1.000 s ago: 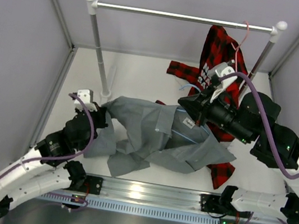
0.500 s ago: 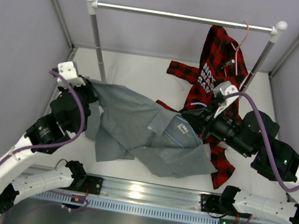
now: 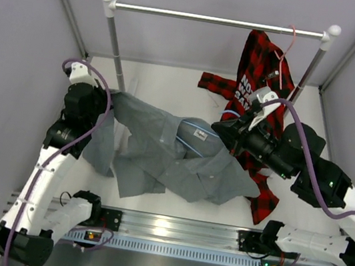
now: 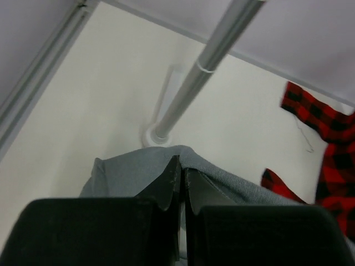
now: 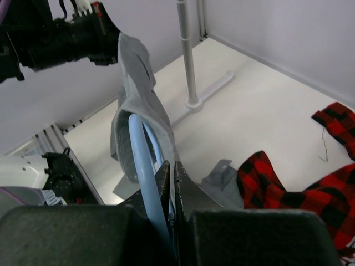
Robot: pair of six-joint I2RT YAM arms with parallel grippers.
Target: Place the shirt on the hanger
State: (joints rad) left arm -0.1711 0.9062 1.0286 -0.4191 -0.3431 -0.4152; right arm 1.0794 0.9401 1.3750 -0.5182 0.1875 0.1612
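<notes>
Lighting's bright and flat, coming from overhead, so the white counter (image 3: 170, 91) only gets faint soft shadows around the shirt (image 3: 161, 151). Bit of glare on the aluminium rail (image 3: 162, 228). Wrist cams go soft up close: the left end effector (image 4: 182, 183) and right end effector (image 5: 173, 185) are dark, blurry blobs, and the hanger (image 5: 140, 160) smears near the lens.

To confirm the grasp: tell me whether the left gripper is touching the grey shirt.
Touching. The left wrist view shows the left gripper shut on a fold of the shirt, pinching the fabric.
</notes>
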